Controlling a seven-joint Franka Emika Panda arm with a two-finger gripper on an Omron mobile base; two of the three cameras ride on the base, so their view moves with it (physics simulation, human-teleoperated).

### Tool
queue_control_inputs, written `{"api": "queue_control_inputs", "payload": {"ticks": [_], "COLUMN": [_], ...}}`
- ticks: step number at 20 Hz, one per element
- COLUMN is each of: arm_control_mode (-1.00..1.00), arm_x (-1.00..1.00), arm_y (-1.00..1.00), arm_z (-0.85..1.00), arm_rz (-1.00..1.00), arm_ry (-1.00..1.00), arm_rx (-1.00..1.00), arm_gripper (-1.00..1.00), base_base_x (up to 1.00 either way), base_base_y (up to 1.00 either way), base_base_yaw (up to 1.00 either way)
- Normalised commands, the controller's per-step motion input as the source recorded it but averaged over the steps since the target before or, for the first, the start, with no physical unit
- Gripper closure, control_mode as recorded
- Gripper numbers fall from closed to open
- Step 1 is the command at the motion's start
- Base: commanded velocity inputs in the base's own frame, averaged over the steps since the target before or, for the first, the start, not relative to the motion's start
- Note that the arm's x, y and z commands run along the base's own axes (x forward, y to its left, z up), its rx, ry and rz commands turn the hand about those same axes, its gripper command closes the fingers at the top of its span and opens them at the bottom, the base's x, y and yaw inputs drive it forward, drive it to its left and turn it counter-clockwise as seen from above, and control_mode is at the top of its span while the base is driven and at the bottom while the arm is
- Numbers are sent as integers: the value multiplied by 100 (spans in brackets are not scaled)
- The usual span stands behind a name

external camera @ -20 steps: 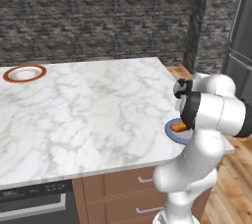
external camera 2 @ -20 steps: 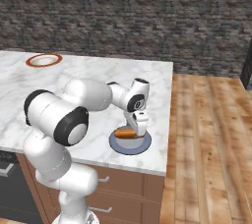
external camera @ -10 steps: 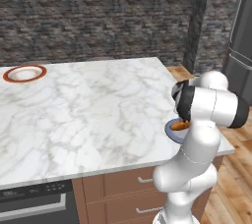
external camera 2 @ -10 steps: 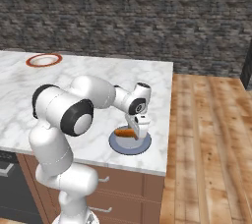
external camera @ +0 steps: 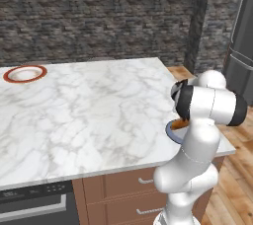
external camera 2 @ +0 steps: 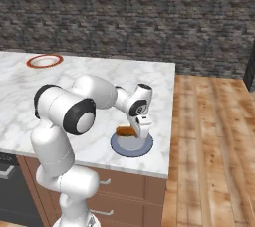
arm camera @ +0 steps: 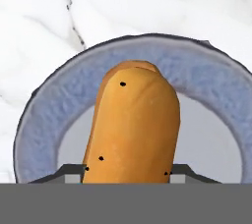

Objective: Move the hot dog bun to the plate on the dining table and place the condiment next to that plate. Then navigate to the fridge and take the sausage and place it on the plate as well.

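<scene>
Step in hand: picking up the hot dog bun (arm camera: 132, 125), which is held just above the grey-blue dish (arm camera: 44, 115). Its fingers pinch the bun's near end across its width. Its long axis points straight ahead of the hand. Next: lift clear, then carry to the distant plate (external camera: 24, 73) across the table (external camera: 89, 110)

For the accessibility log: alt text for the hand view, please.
An orange-tan hot dog bun is held just above a round grey-blue dish on the white marble dining table, seen close from above. The jaws sit at either side of the bun's near end.
</scene>
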Motion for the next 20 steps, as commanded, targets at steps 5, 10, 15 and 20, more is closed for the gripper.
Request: {"api": "queue_control_inputs", "payload": {"ticks": [5, 10, 15, 20], "arm_control_mode": [-100, -100, -100, -100], "arm_x": [-28, -41, -45, -60], "arm_y": [-3, -8, -6, 0], "arm_z": [52, 99, 91, 67], "arm_rz": [-1, 0, 0, -1], "arm_ry": [-17, -21, -12, -16], "arm_rx": [1, 0, 0, 0], "arm_gripper": [100, 100, 100, 100], "base_base_x": [0, 0, 0, 0], "base_base_y": [0, 0, 0, 0], "base_base_yaw": [0, 0, 0, 0]}}
